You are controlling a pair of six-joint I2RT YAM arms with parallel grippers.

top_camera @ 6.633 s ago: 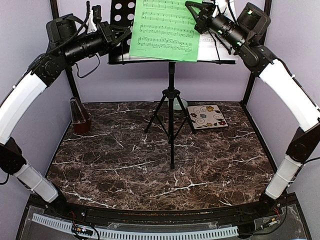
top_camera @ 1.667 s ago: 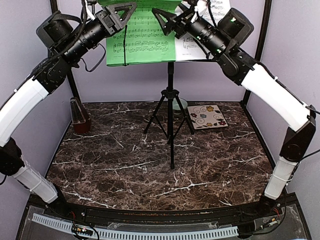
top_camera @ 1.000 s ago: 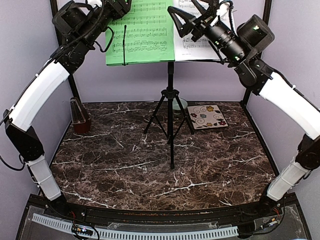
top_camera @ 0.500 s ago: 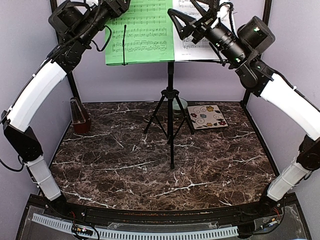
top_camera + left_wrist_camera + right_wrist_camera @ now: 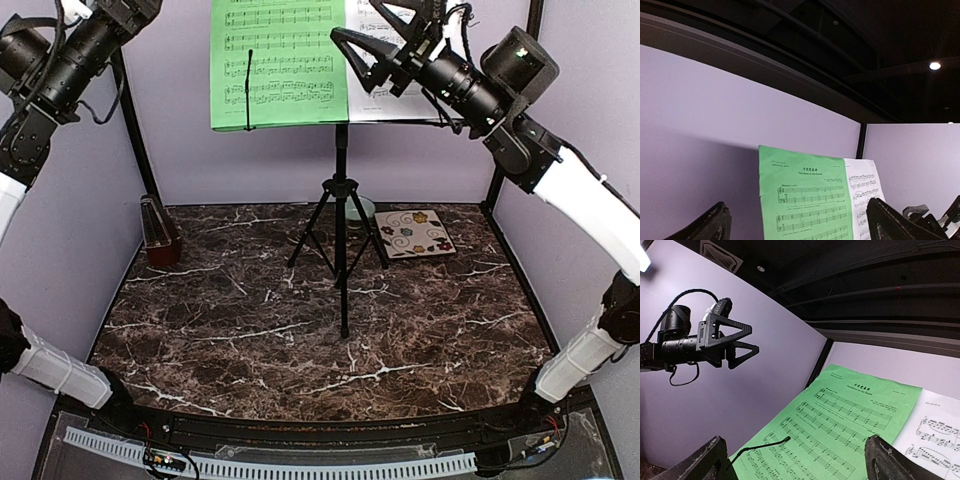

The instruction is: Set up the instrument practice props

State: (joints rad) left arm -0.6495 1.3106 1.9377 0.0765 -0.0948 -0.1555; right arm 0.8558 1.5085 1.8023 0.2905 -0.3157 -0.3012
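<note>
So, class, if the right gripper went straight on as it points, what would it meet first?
Probably the green sheet, which sits between the right gripper's open fingers in the wrist view; depth unclear.

Left sheet (image 5: 280, 60) beside right sheet (image 5: 935, 437) on stand (image 5: 341, 200), metronome (image 5: 158, 231) far left, tile (image 5: 414, 233) right

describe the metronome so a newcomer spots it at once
Find the black tripod music stand at the centre of the marble table. Look left to the table's edge by the purple wall: the metronome stands there alone. It is a small upright red-brown pyramid, unlike the flat cream tile right of the stand.
</note>
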